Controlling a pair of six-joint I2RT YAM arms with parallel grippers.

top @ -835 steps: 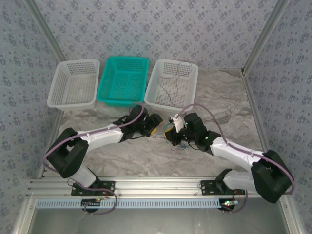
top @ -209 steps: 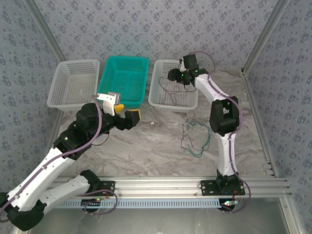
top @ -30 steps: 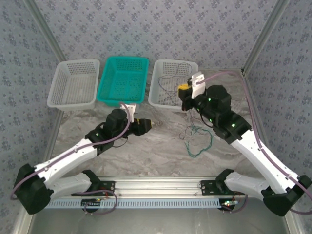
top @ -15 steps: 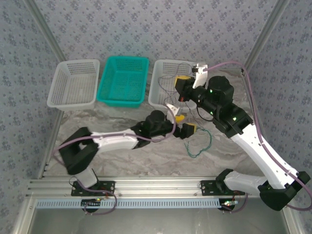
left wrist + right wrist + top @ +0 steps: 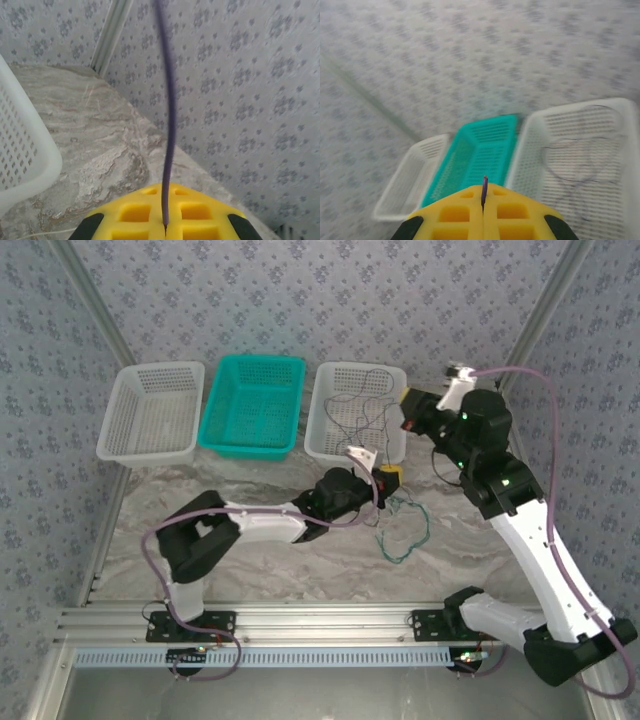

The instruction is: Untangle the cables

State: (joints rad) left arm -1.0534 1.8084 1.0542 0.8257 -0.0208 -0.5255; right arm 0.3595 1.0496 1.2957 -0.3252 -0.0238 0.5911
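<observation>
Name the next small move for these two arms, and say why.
Probably open the right gripper. Each is shut on a thin dark cable: the left low beside the tangle on the table, the right high by the white basket. Letting go should likely set a strand free.

Cables (image 5: 403,532) are showing green, white, black; 12 o'clock basket (image 5: 254,360) is glowing teal; surface (image 5: 300,560) is looking marbled grey; walls (image 5: 300,300) are wearing floral print.
</observation>
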